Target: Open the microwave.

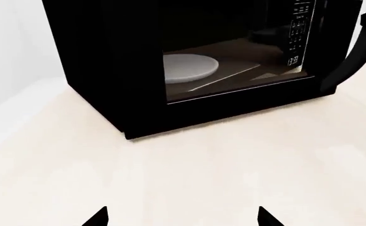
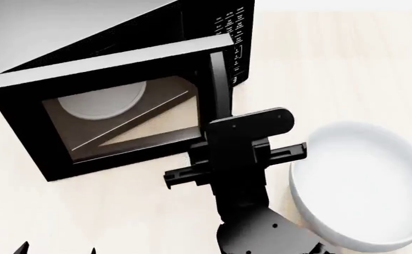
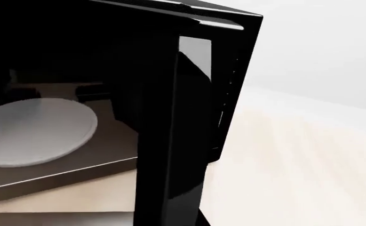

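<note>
The black microwave with a grey top stands at the back left of the pale table. Its glass door stands partly swung out from the keypad panel. The white turntable plate shows through the window. My right gripper is at the door's free edge. In the right wrist view the door edge fills the space between the jaws, with one fingertip close beside it. My left gripper is open and empty over the table, in front of the microwave. Its tips also show in the head view.
A large white bowl sits on the table right of my right arm, near the front edge. In the left wrist view my right arm shows as a black curve beside the keypad and clock.
</note>
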### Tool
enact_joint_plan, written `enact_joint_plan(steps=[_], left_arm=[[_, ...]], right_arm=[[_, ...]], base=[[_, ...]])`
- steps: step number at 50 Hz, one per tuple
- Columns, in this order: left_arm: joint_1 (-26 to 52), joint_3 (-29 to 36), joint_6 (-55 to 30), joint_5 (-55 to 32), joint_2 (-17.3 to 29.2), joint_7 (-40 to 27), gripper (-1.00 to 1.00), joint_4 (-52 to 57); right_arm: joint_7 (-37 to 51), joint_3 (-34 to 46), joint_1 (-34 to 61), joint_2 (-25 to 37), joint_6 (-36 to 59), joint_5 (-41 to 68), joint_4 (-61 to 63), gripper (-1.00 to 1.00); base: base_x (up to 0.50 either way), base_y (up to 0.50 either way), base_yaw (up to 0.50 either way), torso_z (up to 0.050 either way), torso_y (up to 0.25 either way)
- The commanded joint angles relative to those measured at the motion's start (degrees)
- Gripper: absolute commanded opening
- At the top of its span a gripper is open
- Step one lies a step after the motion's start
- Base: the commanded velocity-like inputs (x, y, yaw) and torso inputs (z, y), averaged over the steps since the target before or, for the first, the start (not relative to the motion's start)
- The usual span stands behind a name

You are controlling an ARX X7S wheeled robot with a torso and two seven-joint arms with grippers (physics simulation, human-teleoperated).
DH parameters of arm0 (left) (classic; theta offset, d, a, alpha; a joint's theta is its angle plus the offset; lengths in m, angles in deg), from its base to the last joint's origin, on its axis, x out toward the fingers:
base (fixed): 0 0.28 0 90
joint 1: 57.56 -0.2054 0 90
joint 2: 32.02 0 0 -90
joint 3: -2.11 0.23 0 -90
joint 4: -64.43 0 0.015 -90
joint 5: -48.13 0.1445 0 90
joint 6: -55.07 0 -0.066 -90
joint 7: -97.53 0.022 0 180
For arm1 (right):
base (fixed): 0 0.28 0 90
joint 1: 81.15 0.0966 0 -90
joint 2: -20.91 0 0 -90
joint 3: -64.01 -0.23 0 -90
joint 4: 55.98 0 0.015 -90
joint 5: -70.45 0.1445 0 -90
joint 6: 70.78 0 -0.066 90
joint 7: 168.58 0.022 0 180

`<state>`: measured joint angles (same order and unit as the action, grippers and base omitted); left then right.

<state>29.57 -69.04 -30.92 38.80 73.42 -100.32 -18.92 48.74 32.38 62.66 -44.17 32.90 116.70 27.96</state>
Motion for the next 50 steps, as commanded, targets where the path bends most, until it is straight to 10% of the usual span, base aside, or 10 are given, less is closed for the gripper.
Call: enact_joint_plan(steps=[1, 43, 44, 50], left_arm=[[0.09, 0.34, 0.05, 0.11, 0.16, -0.28, 1.0, -0.1], [0.57, 1.23, -0.01, -0.24, 0.71, -1.04, 1.0, -0.37], [0.6, 1.24, 0.0, -0.23, 0.71, -1.08, 1.0, -0.41], [0.64, 1.31, 0.12, -0.37, 0.8, -1.12, 1.0, -0.57]], right_arm=[[1.99, 1.2, -2.47, 2.54, -0.93, -1.47, 11.57, -1.0], [1.49, 2.46, -10.62, 4.21, -6.54, -2.63, 13.99, -1.0], [1.93, 2.11, -10.91, 4.03, -7.47, -3.32, 13.38, 1.0], [6.12, 1.62, -12.74, 4.26, -9.58, -7.74, 11.6, 1.0]], base=[[0.0, 0.0, 0.0, 0.0, 0.0], [0.0, 0.0, 0.0, 0.0, 0.001], [0.0, 0.0, 0.0, 0.0, 0.0], [0.0, 0.0, 0.0, 0.0, 0.0]])
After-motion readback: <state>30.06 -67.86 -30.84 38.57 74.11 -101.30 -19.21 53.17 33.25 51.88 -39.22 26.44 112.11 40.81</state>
